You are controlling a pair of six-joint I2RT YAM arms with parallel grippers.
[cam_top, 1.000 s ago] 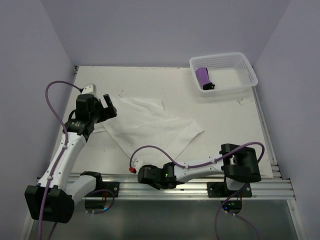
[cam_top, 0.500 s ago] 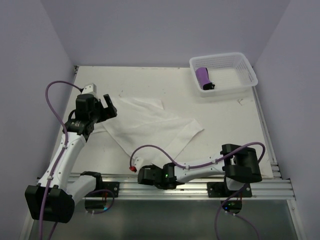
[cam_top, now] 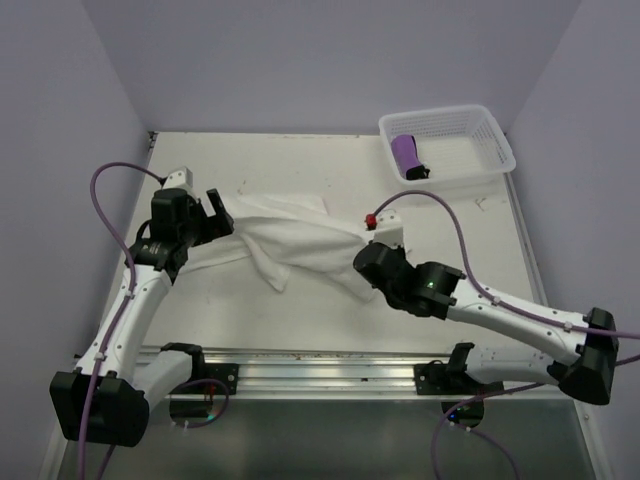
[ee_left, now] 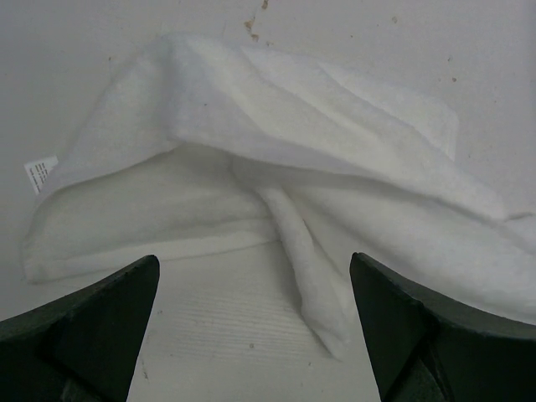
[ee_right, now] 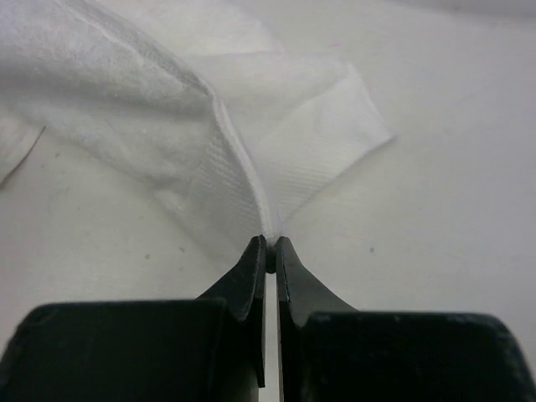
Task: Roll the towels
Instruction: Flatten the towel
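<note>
The large white towel [cam_top: 300, 238] lies bunched and folded over on the table's left-middle. My right gripper [cam_top: 362, 264] is at its right end, shut on a folded edge of the cloth [ee_right: 209, 142]; in the right wrist view the jaws [ee_right: 270, 244] pinch a thin hem. My left gripper [cam_top: 218, 212] stands open at the towel's left end, and the left wrist view shows its wide-apart fingers [ee_left: 254, 270] just short of the heaped cloth [ee_left: 251, 142], holding nothing. The small purple towel [cam_top: 407, 153] lies rolled in the basket.
A white perforated basket [cam_top: 495, 145] stands at the back right corner of the table. Side walls close in on both sides. A purple cable arcs above the right arm [cam_top: 450, 225]. The mounting rail [cam_top: 330, 365] runs along the near edge.
The right arm has swung from the near rail out to the white towel and shut on its edge. The towel, spread flat before, now has its near part drawn up toward the back right. The left arm has barely moved.
</note>
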